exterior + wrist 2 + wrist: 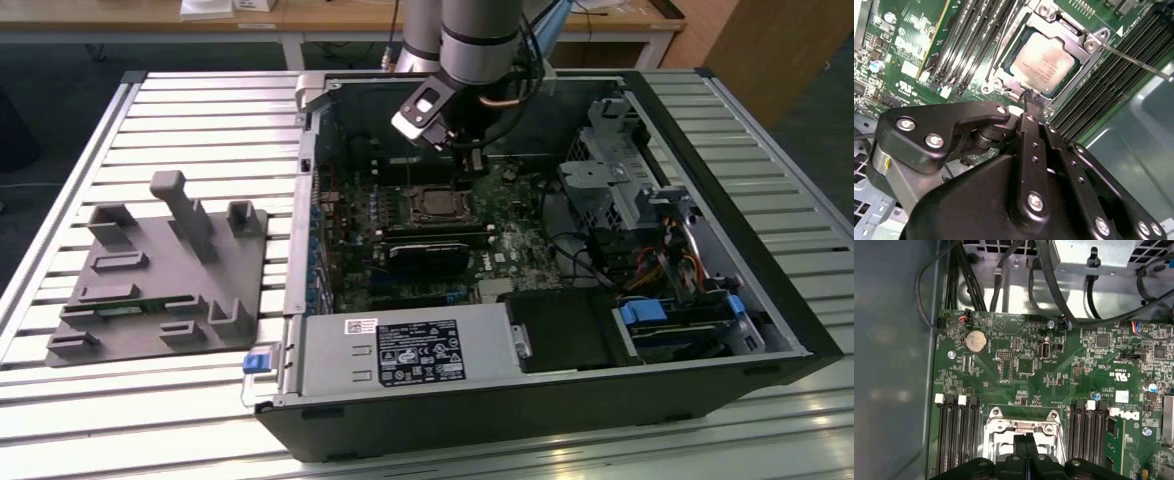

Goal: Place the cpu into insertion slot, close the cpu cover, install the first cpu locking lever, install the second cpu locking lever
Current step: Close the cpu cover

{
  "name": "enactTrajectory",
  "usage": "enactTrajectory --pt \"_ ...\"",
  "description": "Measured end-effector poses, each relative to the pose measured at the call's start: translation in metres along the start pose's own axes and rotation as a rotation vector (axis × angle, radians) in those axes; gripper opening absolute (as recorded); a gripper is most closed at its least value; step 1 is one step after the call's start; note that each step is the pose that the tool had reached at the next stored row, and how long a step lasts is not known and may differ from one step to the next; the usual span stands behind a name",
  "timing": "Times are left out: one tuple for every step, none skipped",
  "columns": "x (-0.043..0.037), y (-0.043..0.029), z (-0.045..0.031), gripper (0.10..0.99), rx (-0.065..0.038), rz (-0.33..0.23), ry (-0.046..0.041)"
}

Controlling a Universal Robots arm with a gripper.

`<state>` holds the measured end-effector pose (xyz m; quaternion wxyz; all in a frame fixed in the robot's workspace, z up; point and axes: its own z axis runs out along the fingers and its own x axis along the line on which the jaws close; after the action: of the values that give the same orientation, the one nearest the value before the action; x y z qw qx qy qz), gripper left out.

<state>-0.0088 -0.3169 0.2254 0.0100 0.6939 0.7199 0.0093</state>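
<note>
The cpu (1046,62) lies flat in the insertion slot (434,205), its dull silver top showing through the cut-out of the cpu cover (1089,42), which rests down over it. My gripper (1031,97) is shut, its thin fingertips touching the cover's edge at one side of the socket. In the first wrist view the shut gripper (1025,450) hangs right over the cover (1021,432). A thin metal locking lever (1139,64) sticks out from a corner of the socket across the memory slots. In the exterior view the gripper (474,168) hangs just behind the socket.
Long black memory slots (956,435) flank the socket on both sides. A black card (430,252) lies in front of it, with a drive cage (614,180) and cables at the exterior view's right. A grey fixture (160,275) stands outside the case on the slatted table (80,420).
</note>
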Motion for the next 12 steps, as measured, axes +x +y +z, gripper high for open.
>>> enactTrajectory --pt "0.0001 -0.0008 0.0003 0.106 0.000 0.000 0.0004" --pt "0.0001 -0.0020 0.0007 0.106 0.000 0.000 0.0004" --pt "0.0002 -0.0038 0.0011 0.106 0.000 0.000 0.0004" --pt "0.0003 -0.0059 0.0015 0.106 0.000 -0.001 0.0003" --pt "0.0003 -0.0084 0.0019 0.106 0.000 -0.001 0.0003" --pt "0.0004 -0.0109 0.0022 0.106 0.000 -0.002 0.0002" --pt "0.0005 -0.0134 0.0025 0.106 0.000 -0.002 0.0002" --pt "0.0006 -0.0153 0.0028 0.106 0.000 -0.002 0.0003" --pt "0.0007 -0.0168 0.0033 0.106 0.000 -0.002 0.0004" --pt "0.0008 -0.0181 0.0038 0.106 0.000 -0.002 0.0005" --pt "0.0008 -0.0192 0.0045 0.106 0.000 -0.002 0.0004" --pt "0.0008 -0.0202 0.0052 0.106 0.000 -0.002 0.0003"
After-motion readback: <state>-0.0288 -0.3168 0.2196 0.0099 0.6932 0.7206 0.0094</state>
